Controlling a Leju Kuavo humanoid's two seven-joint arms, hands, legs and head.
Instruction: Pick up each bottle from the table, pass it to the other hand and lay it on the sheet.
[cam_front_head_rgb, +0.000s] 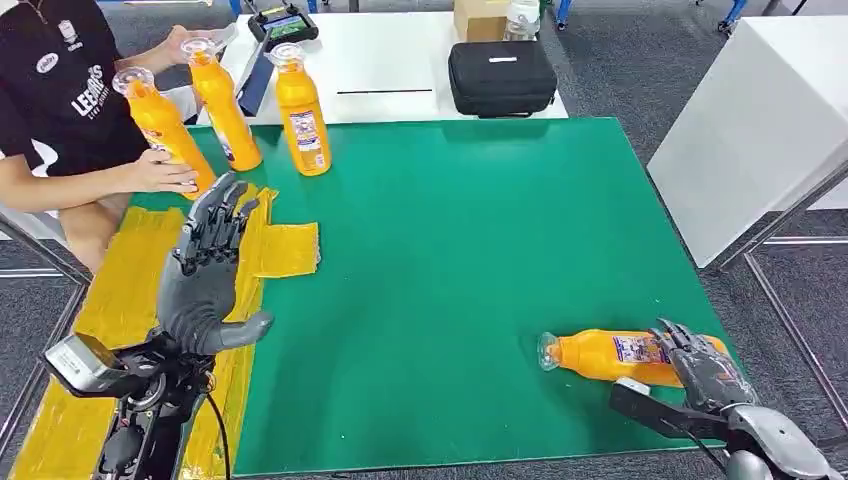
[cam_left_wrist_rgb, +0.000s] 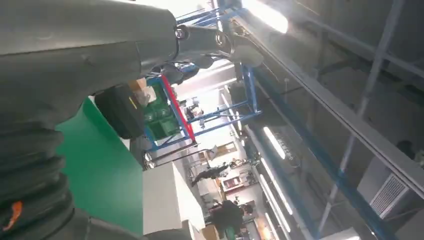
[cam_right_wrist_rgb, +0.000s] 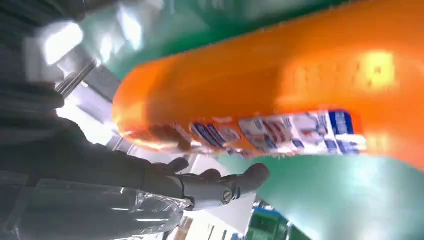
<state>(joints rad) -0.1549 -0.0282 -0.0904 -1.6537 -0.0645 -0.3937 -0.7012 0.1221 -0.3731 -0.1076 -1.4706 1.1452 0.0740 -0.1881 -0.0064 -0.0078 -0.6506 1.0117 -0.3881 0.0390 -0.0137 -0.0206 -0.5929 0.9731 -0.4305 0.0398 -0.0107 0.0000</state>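
- An orange bottle (cam_front_head_rgb: 612, 354) lies on its side on the green mat (cam_front_head_rgb: 450, 260), near the mat's front right corner, cap end pointing left.
- The right hand (cam_front_head_rgb: 700, 365) is at the bottle's base end, fingers draped over it; in the right wrist view the bottle (cam_right_wrist_rgb: 280, 95) sits just beyond the thumb (cam_right_wrist_rgb: 220, 185), and I cannot tell whether the hand actually grips it.
- The left hand (cam_front_head_rgb: 210, 265) hangs above the yellow sheet (cam_front_head_rgb: 130, 300) at the mat's left side, fingers stretched out and apart, holding nothing.
- Three more orange bottles stand upright at the far left corner of the mat: one (cam_front_head_rgb: 165, 125) under a person's hand (cam_front_head_rgb: 165, 172), a second (cam_front_head_rgb: 225, 105) just beside it, a third (cam_front_head_rgb: 300, 112) to the right.
- The person (cam_front_head_rgb: 60, 100) in a black shirt sits at the left edge.
- A black case (cam_front_head_rgb: 500, 77) rests on the white table (cam_front_head_rgb: 390, 60) behind the mat.
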